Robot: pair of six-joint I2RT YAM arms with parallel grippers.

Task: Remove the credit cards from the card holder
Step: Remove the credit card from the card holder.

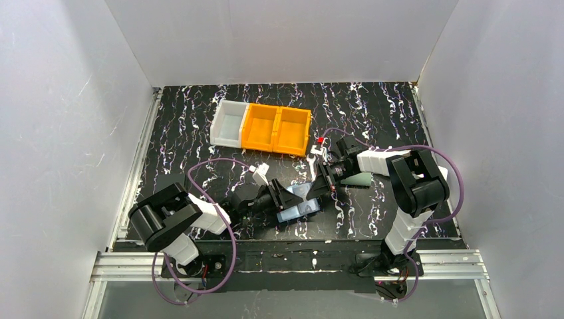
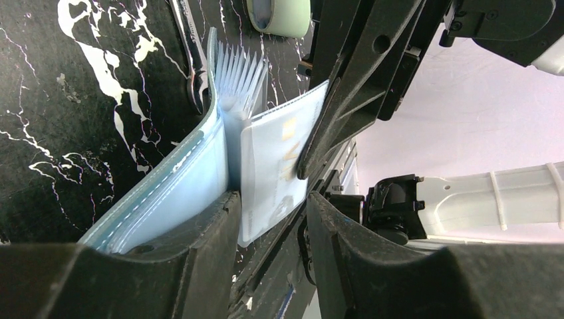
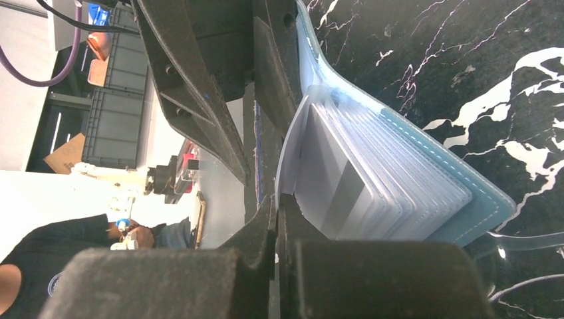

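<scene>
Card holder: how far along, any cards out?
Done: holder lies open. In hand: right gripper shut on one sleeve; left gripper straddles it, jaws apart. Left: cards sit in sleeves, none seen loose.

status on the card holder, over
Left gripper part open around a clear pocket. Right gripper shut on its edge. Card holder open, cards not yet out. Nothing else in the way.

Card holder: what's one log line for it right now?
card holder: open | right gripper: jaws shut on clear pocket | left gripper: jaws astride that pocket, grip unclear | credit cards: inside pockets
</scene>
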